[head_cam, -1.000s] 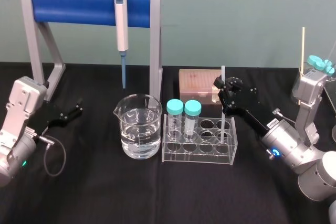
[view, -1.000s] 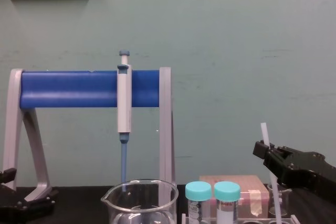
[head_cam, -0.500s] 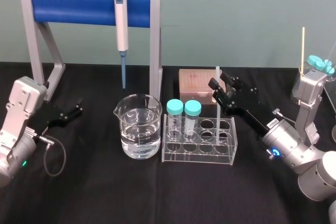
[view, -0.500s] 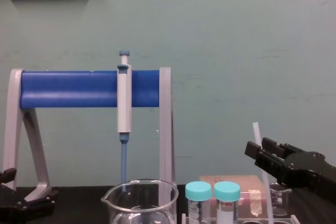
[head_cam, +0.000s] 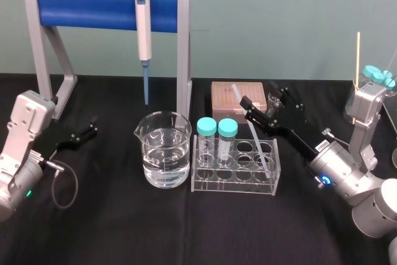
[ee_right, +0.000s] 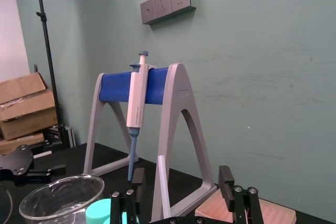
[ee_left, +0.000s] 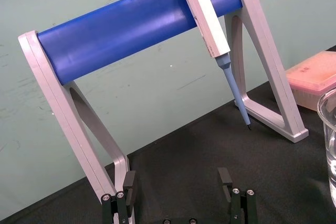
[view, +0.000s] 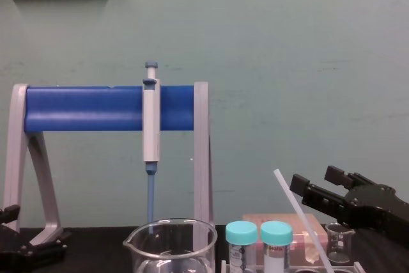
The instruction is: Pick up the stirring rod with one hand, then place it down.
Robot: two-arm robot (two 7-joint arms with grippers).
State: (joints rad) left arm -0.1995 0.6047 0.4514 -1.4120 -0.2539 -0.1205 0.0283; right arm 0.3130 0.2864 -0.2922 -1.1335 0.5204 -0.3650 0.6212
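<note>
Stirring rod [head_cam: 254, 134] tilts in rack [head_cam: 248, 182] (base unclear) — right gripper [head_cam: 262, 100] splayed; left gripper [head_cam: 90, 130] parked.

Thin translucent stirring rod [view: 303, 222] leans tilted in rack [head_cam: 234, 184].

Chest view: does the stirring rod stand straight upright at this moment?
No, the stirring rod is plainly tilted, with its top end leaning toward the robot's left.

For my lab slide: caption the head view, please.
Right gripper open beside the stirring rod leaning in the clear rack; left gripper parked.
</note>
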